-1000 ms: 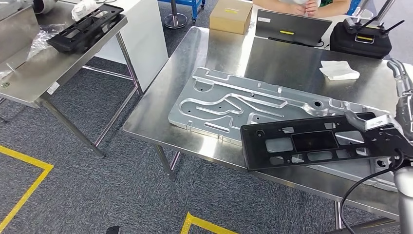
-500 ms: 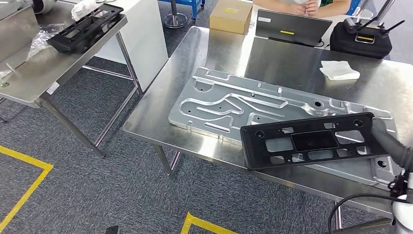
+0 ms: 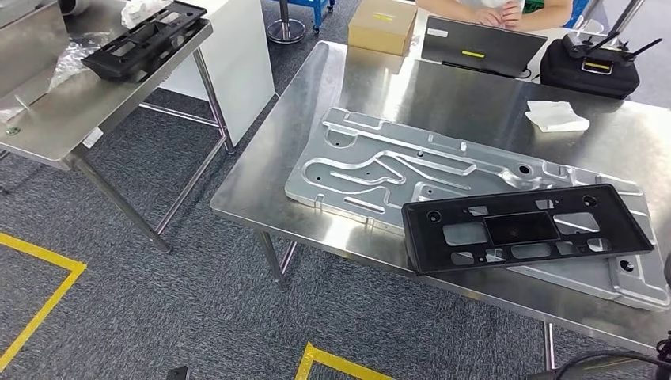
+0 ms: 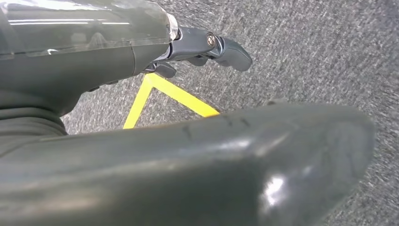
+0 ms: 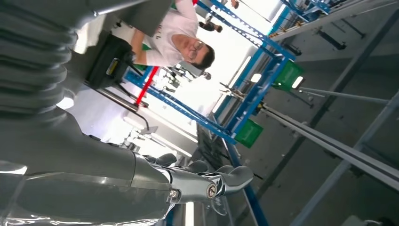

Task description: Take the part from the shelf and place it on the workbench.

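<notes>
I see the black part [image 3: 526, 229] lying flat at lower right of the head view, long axis left-right, on the table [image 3: 380, 87]. My right hand [image 5: 207, 181] holds nothing, left hand [image 4: 207, 47] too; the right is nearer.

Place: a factory workshop or test floor.
Evidence: bare stainless-steel workbenches [image 3: 443, 87], grey carpet floor marked with yellow tape lines [image 3: 47, 297], blue steel racking holding green bins [image 5: 256, 94].

Right robot hand [image 5: 202, 181] released black part [image 3: 526, 228], withdrew; part lies on workbench [image 3: 443, 87].
</notes>
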Controlling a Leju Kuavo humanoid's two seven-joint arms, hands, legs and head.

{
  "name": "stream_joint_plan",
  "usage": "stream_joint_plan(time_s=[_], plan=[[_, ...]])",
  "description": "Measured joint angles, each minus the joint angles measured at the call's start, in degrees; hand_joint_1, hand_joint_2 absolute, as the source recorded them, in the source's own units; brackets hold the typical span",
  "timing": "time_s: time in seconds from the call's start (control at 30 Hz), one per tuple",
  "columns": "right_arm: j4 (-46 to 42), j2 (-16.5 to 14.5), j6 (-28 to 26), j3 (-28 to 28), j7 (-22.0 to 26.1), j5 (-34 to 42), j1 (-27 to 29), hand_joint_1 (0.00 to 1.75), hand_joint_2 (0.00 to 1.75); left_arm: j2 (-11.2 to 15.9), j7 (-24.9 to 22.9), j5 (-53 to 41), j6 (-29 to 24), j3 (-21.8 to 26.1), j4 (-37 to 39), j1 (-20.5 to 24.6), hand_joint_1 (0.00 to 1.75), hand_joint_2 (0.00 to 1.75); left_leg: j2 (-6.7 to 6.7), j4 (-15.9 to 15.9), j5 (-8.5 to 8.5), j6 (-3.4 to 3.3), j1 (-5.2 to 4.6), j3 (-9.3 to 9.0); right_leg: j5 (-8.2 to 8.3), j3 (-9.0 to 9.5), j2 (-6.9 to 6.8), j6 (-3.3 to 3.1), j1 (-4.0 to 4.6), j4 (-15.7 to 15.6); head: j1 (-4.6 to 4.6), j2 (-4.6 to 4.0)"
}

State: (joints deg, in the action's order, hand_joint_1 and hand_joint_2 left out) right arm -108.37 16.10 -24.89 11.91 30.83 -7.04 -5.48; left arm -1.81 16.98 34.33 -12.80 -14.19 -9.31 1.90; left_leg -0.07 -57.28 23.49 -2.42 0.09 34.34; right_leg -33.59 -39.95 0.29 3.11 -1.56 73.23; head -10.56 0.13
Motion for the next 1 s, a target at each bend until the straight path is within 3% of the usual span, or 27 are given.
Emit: stream_joint_plan(time_s=[0.03,0.1,0.17,0.23,0.3,0.33,0.4,0.47,0.5,0.53,0.57,0.63,0.7,0.73,0.8,0.83,0.87,0.93,0.97,1.0], plan=[[0.00,0.00,0.20,0.26,-0.10,0.08,0.56,0.00,0.00,-0.08,0.00,0.01,0.01,0.08,0.00,-0.02,0.00,0.00,-0.02,-0.19,-0.15,0.12,0.05,0.37,0.65,1.04,-0.02,0.17,-0.10,-0.80,0.00,0.00],[-0.01,0.01,0.70,1.12,-0.40,0.37,1.65,0.00,0.00,-0.25,0.00,0.03,0.05,0.25,0.00,-0.03,0.00,0.00,-0.09,-0.90,-0.38,0.48,0.19,1.20,3.07,5.82,-0.11,0.35,-0.39,-7.96,0.01,0.00],[-0.06,0.01,1.09,2.16,-0.69,0.67,2.72,0.00,0.00,-0.35,-0.01,0.06,0.08,0.36,0.00,-0.03,0.00,0.00,-0.24,-1.49,-0.61,1.08,0.17,1.81,4.58,9.16,-0.01,-0.15,-0.20,-13.39,0.01,0.00],[-0.10,0.02,1.33,3.28,-0.86,0.75,3.81,0.00,0.00,-0.39,-0.07,0.14,0.08,0.54,0.00,-0.06,0.00,0.00,-0.46,-1.60,-1.04,1.90,0.05,2.08,5.02,9.27,0.16,-1.12,0.22,-13.95,0.00,0.00],[-0.06,0.03,1.26,4.15,-1.24,-0.04,4.63,0.00,0.00,-0.39,-0.14,0.46,0.06,0.73,0.01,-0.20,0.00,0.00,-0.69,-1.84,-1.09,2.73,0.10,2.59,5.56,8.62,-0.15,-2.17,0.06,-14.35,0.00,0.00],[-0.01,0.03,0.94,4.38,-1.60,-1.11,4.94,0.00,0.00,-0.39,-0.17,0.63,0.04,0.79,0.02,-0.27,0.00,0.00,-0.73,-2.71,-0.02,3.07,0.15,3.10,6.04,8.15,-0.40,-2.70,-0.05,-14.47,0.00,0.00],[0.21,0.03,-0.16,4.79,-2.57,-4.46,5.44,0.00,0.00,-0.45,-0.20,0.79,0.01,0.84,0.02,-0.31,0.00,0.00,-0.55,-7.79,4.91,3.53,0.35,4.88,7.09,7.03,-1.02,-3.43,-0.11,-14.60,0.00,0.01],[0.68,0.03,-1.10,5.26,-3.39,-7.32,6.04,0.00,0.00,-0.55,-0.22,0.78,0.00,0.84,0.02,-0.30,0.00,0.00,-0.42,-15.16,9.75,3.87,0.47,6.59,8.10,5.70,-1.76,-3.62,0.08,-14.54,-0.01,0.00],[0.96,0.03,-1.43,5.53,-3.65,-8.12,6.35,0.00,0.00,-0.57,-0.22,0.76,0.01,0.84,0.02,-0.30,0.00,0.00,-0.37,-17.41,10.54,3.96,0.51,6.57,8.58,5.06,-2.21,-3.61,0.17,-14.50,-0.01,0.00],[1.23,0.03,-1.67,5.83,-3.82,-8.56,6.71,0.00,0.00,-0.58,-0.22,0.75,0.01,0.84,0.02,-0.30,0.00,0.00,-0.29,-17.66,10.09,3.98,0.54,5.53,9.04,4.45,-2.70,-3.54,0.23,-14.48,-0.01,0.00],[1.49,0.03,-1.84,6.15,-3.91,-8.80,7.10,0.00,0.00,-0.58,-0.22,0.74,0.02,0.84,0.02,-0.29,0.00,0.00,-0.08,-15.71,8.81,3.93,0.55,3.38,9.47,3.93,-3.22,-3.42,0.26,-14.46,-0.01,0.00],[1.89,0.03,-2.10,6.93,-4.00,-8.97,7.95,0.00,0.00,-0.58,-0.22,0.72,0.03,0.84,0.02,-0.13,0.00,0.00,1.59,-7.55,6.83,3.63,0.40,-3.06,10.26,3.17,-4.25,-3.00,0.37,-14.39,-0.01,0.00],[2.18,0.05,-2.35,7.83,-4.12,-8.99,8.86,0.00,0.00,-0.60,-0.26,0.71,0.05,0.84,0.01,0.10,0.00,0.00,3.02,-1.31,6.69,2.86,0.01,-7.12,11.06,3.00,-5.40,-2.34,0.49,-14.44,-0.02,0.01],[2.32,0.07,-2.43,8.21,-4.20,-8.99,9.28,0.00,0.00,-0.61,-0.29,0.71,0.05,0.84,0.00,0.15,0.00,0.00,3.10,-0.10,6.80,2.39,-0.24,-7.57,11.49,3.06,-5.98,-1.95,0.51,-14.56,-0.03,0.01],[2.66,0.14,-2.45,8.74,-4.36,-8.97,9.88,0.00,0.00,-0.67,-0.34,0.71,0.05,0.84,0.01,0.04,0.00,0.00,2.20,0.31,5.79,1.36,-0.33,-6.75,12.05,3.15,-6.57,-1.12,0.30,-14.79,-0.07,0.01],[2.82,0.17,-2.42,8.92,-4.44,-8.91,10.21,0.00,0.00,-0.71,-0.36,0.71,0.05,0.84,0.01,0.00,0.00,0.00,1.78,0.46,5.06,0.85,-0.28,-6.24,11.12,2.87,-5.80,-0.77,0.16,-14.25,-0.05,0.01],[3.01,0.25,-2.37,9.17,-4.52,-8.83,10.58,0.00,0.00,-0.76,-0.37,0.72,0.04,0.84,0.02,-0.01,0.00,0.00,1.36,0.67,4.22,0.41,-0.19,-5.63,9.08,2.30,-4.48,-0.50,0.04,-12.69,-0.04,0.00],[3.39,0.44,-2.25,9.73,-4.74,-8.54,11.43,0.00,0.00,-0.82,-0.36,0.72,0.05,0.85,0.02,0.02,0.00,0.00,0.45,0.74,2.63,-0.18,-0.24,-3.96,2.90,0.56,-1.56,-0.32,0.01,-6.45,-0.02,0.00],[3.62,0.54,-2.20,10.00,-4.82,-8.36,11.82,0.00,0.00,-0.84,-0.36,0.72,0.07,0.86,0.02,0.01,0.00,0.00,-0.08,0.67,1.91,-0.27,-0.35,-3.04,0.62,-0.14,-0.91,-0.33,0.08,-2.86,-0.03,0.00],[3.85,0.58,-2.16,10.17,-4.88,-8.20,12.19,0.00,0.00,-0.85,-0.34,0.70,0.10,0.86,0.02,-0.02,0.00,0.00,-0.69,0.56,1.19,-0.31,-0.47,-2.06,-0.34,-0.28,-0.65,-0.39,0.17,-0.25,-0.03,0.00]])
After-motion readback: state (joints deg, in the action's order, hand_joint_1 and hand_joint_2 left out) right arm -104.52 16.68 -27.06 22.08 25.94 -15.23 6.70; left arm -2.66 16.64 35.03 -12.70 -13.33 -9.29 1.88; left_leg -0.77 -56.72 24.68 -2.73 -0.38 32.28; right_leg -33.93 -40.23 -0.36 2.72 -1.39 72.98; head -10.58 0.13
